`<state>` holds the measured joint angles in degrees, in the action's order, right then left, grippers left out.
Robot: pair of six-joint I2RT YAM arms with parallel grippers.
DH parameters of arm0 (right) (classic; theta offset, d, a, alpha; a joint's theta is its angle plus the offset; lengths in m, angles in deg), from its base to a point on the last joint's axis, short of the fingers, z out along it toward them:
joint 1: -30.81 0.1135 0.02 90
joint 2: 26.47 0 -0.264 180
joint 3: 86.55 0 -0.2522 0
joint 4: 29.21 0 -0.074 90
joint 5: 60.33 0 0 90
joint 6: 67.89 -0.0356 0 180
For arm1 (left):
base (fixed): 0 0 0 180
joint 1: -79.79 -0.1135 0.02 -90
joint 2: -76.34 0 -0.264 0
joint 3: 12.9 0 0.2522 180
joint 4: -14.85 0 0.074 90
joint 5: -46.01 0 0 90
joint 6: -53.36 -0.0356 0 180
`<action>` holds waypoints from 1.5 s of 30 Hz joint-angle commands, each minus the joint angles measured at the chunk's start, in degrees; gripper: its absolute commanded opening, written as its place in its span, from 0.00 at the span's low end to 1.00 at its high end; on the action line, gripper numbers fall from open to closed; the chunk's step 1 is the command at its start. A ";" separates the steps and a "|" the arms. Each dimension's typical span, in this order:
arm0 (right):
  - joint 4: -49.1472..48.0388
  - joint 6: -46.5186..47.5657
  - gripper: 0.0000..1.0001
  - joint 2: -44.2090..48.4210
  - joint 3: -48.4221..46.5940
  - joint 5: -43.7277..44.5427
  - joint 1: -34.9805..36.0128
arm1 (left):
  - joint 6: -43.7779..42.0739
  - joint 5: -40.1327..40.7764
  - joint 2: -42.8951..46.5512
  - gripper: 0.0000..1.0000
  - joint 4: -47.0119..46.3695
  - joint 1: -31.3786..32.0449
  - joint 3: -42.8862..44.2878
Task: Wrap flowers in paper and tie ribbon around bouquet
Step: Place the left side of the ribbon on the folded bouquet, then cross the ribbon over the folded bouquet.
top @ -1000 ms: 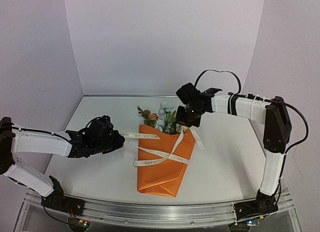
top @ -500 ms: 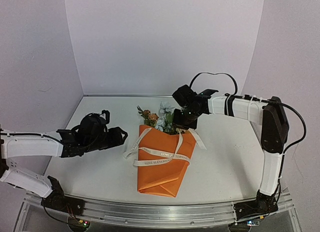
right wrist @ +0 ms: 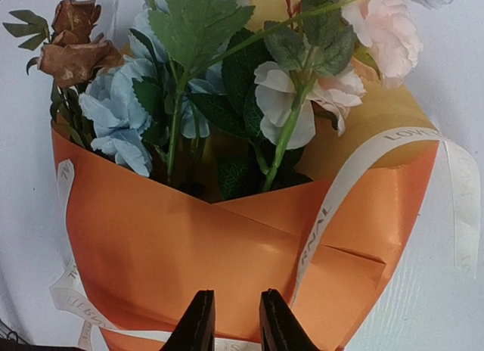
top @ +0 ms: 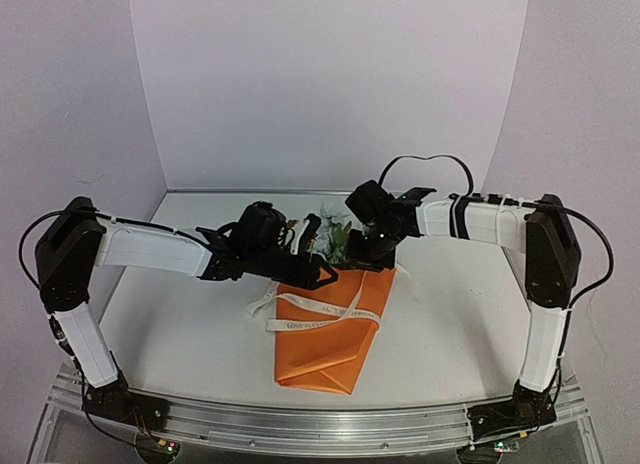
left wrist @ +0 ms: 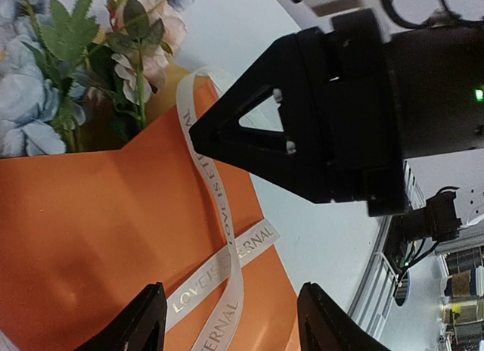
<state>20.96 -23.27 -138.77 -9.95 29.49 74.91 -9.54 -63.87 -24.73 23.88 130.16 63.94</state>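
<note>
The bouquet lies on the table, an orange paper cone with flowers at its far end. The cream ribbon lies slack and crossed over the cone, held by neither gripper. My left gripper hovers open over the cone's upper left. In the left wrist view the crossed ribbon lies on the paper ahead of the left gripper, with the flowers at top left. My right gripper hangs over the cone's mouth. The right gripper stands slightly open and empty above the paper, the ribbon and the flowers.
The two grippers are close together over the bouquet's top; the right gripper's black body fills the upper right of the left wrist view. White table lies on either side, ending at the metal rail in front.
My left arm let go of the ribbon end, opened, and swung right to the bouquet's top. The right gripper opened a little and released its ribbon end. The ribbon went slack.
</note>
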 commanded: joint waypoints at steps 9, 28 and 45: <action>-4.31 -2.77 0.45 24.83 25.88 6.56 -3.24 | -4.26 1.28 -18.25 0.55 14.54 3.59 26.16; -6.97 1.79 0.45 27.68 30.54 7.97 -3.13 | -4.08 8.55 -25.89 0.04 24.98 4.91 37.34; -14.83 20.12 0.50 14.70 17.38 0.19 -4.29 | -2.99 4.90 3.42 0.00 19.28 1.71 8.18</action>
<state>8.18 -7.04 -122.28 11.23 32.74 70.95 -12.62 -56.30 -28.43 44.81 133.82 77.06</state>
